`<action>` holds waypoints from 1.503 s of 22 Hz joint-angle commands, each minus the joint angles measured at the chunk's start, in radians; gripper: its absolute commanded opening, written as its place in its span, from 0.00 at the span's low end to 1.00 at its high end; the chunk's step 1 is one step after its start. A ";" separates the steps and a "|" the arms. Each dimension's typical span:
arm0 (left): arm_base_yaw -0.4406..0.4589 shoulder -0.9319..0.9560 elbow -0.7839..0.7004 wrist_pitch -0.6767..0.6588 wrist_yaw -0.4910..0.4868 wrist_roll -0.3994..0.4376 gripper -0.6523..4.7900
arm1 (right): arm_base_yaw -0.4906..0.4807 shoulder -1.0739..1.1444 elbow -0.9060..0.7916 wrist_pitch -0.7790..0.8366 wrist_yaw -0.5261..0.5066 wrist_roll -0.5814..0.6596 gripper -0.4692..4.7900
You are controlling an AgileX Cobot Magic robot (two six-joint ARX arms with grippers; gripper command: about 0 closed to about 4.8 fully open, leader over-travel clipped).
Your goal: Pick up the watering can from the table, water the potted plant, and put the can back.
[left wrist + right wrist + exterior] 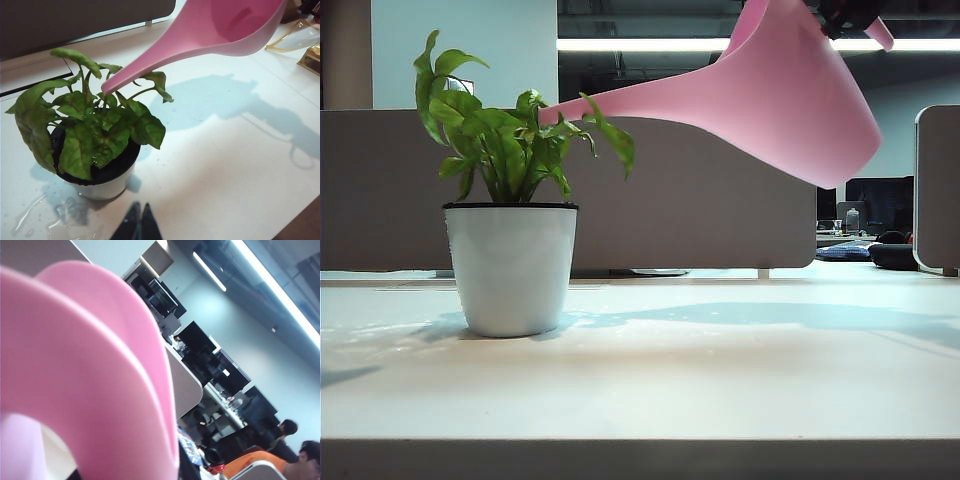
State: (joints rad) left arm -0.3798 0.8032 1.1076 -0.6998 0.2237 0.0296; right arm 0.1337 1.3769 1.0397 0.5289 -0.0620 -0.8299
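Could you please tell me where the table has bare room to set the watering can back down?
The white table is bare right of the potted plant, beneath the watering can held aloft by the right gripper. The strip along the front edge is free too. Near the pot, in front of the shut left gripper, the surface is wet with puddles.

Illumination comes from overhead strip lights (650, 44), which appear overexposed in the exterior view. The white table (640, 380) is bright, with soft bluish shadows beneath the watering can (790, 100) and beside the potted plant (510, 230). In the left wrist view, shadows are sharper-edged. The right wrist view shows the can blurred at close range, background moderately sharp.
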 commanded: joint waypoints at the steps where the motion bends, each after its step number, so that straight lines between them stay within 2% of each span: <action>1: -0.001 -0.005 0.004 0.005 0.001 0.003 0.11 | 0.002 -0.018 0.013 0.075 -0.008 -0.013 0.34; 4: -0.001 -0.005 0.004 0.006 0.001 0.004 0.11 | 0.002 -0.025 0.013 0.076 -0.013 -0.018 0.31; 10: -0.001 -0.005 0.004 0.006 0.001 0.004 0.11 | 0.033 -0.031 0.014 0.080 -0.038 -0.147 0.31; 16: -0.001 -0.005 0.004 0.005 0.001 0.004 0.11 | 0.060 -0.031 0.014 0.074 -0.035 -0.169 0.31; 33: -0.001 -0.005 0.004 0.005 0.001 0.004 0.11 | 0.061 -0.072 0.038 0.067 -0.023 -0.235 0.31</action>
State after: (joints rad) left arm -0.3805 0.8001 1.1076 -0.7002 0.2237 0.0296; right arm 0.1936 1.3205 1.0615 0.5320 -0.0875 -1.0588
